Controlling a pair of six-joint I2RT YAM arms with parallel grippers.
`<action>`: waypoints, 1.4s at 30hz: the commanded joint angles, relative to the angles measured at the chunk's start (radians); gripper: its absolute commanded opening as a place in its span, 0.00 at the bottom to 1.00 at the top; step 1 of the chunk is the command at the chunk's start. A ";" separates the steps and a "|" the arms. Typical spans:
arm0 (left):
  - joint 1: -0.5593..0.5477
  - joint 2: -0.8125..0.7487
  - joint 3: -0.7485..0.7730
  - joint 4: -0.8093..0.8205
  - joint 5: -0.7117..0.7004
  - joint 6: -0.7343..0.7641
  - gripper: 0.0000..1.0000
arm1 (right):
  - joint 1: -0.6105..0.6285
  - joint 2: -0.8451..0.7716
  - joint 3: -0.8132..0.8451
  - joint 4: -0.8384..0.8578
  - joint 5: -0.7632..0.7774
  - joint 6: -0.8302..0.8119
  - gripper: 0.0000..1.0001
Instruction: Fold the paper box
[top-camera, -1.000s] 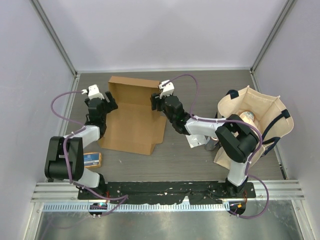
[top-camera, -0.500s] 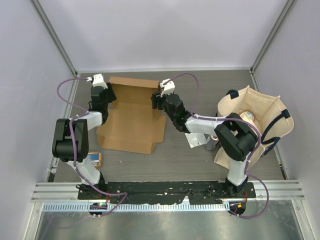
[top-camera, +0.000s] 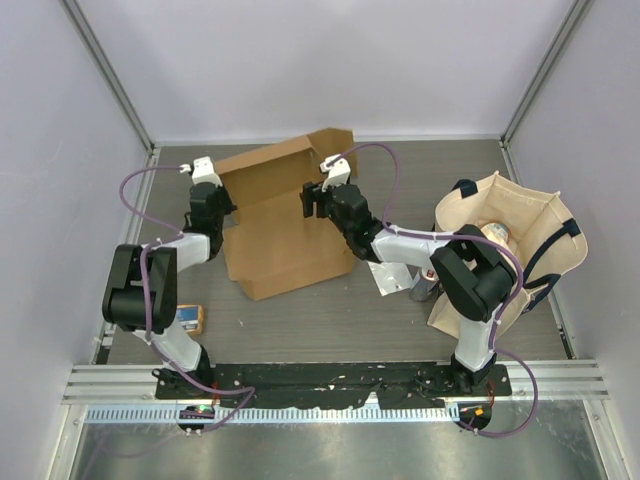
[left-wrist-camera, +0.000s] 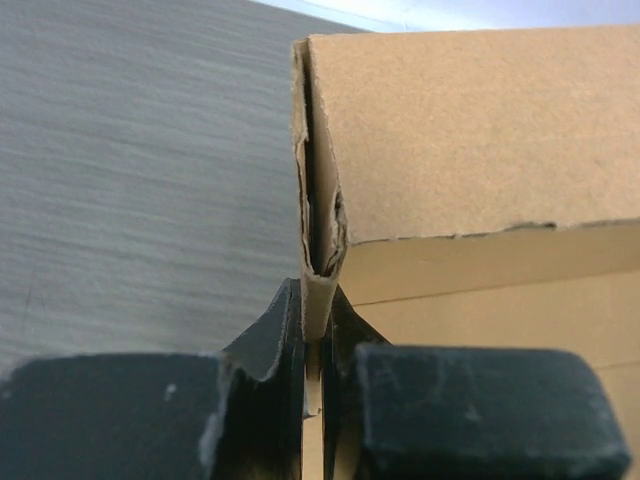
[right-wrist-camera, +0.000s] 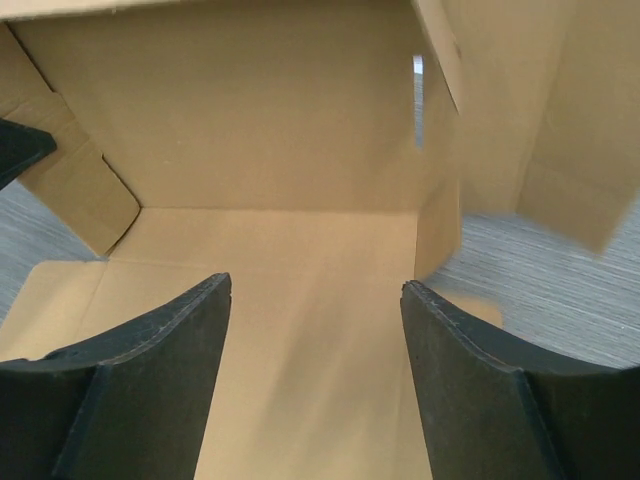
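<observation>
The paper box is brown cardboard, half formed, lying askew in the middle of the table with its back wall and a far-right flap raised. My left gripper is at the box's left side. In the left wrist view this gripper is shut on the doubled edge of a wall of the box. My right gripper hovers over the box's right part. In the right wrist view it stands open above the box floor, holding nothing, with a slotted side wall to its right.
A beige tote bag with dark handles stands at the right, with a can and a white sheet beside it. A small orange-and-blue packet lies near the left arm's base. Grey walls enclose the table.
My left gripper moved up to the box's left wall and closed on its edge. The box swung round, its far right corner rising. My right gripper opened wider.
</observation>
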 joint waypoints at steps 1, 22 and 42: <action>-0.041 -0.103 -0.082 0.071 -0.051 -0.039 0.00 | -0.004 -0.044 0.040 -0.032 -0.027 0.007 0.77; -0.072 -0.223 -0.117 -0.122 -0.079 0.008 0.00 | -0.418 -0.186 0.219 -0.474 -0.189 -0.042 0.79; -0.082 -0.226 -0.125 -0.129 -0.047 0.039 0.00 | -0.359 0.028 0.163 -0.314 -0.657 -0.220 0.69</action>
